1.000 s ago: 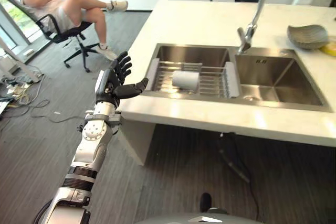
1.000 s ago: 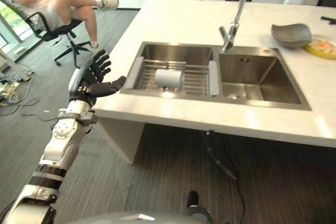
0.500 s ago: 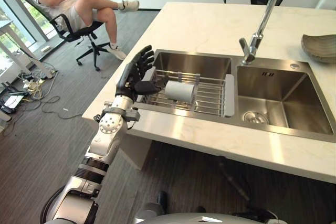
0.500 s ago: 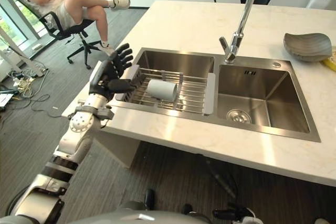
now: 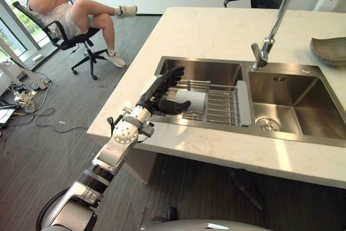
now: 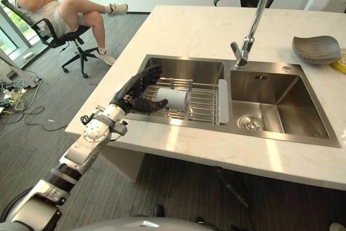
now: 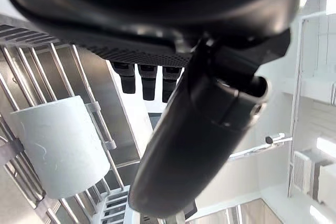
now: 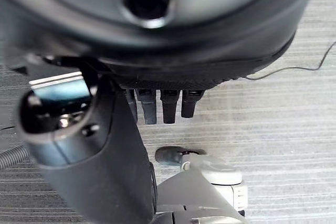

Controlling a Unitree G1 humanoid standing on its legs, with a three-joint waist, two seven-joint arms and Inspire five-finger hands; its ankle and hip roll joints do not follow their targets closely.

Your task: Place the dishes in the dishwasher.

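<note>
White cup [image 5: 192, 100] now has the left hand [image 5: 160, 91] open beside it.

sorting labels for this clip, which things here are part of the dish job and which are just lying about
Part of the job:
- white cup, lying on its side on the sink rack
- left hand, open beside the cup
- grey bowl on the counter

Lying about:
- faucet
- seated person
- yellow item by the bowl

Cup [image 5: 191, 101] on rack [image 5: 219, 105] in sink [image 5: 213, 72]
</note>
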